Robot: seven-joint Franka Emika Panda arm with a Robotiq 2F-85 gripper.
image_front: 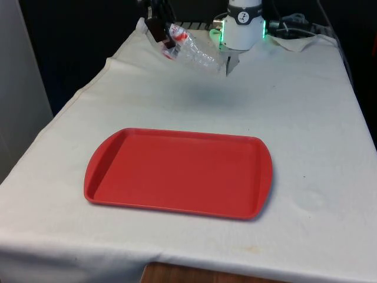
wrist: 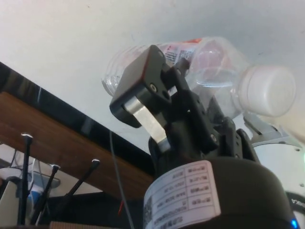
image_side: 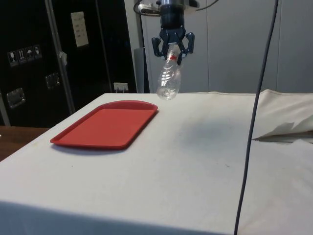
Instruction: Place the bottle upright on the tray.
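The end effector point(image_side: 172, 49) is clamped on the neck end of the clear plastic bottle point(image_side: 169, 81), holding it tilted in the air above the far part of the surface point(image_front: 294, 118), well beyond the red tray point(image_front: 177, 174).

A white cloth point(image_front: 306, 118) covers the table. A thin grey cable point(image_side: 252, 127) hangs down in the side view. Dark cabinets point(image_side: 29, 58) stand behind, with a white label point(image_side: 79, 28) on one.
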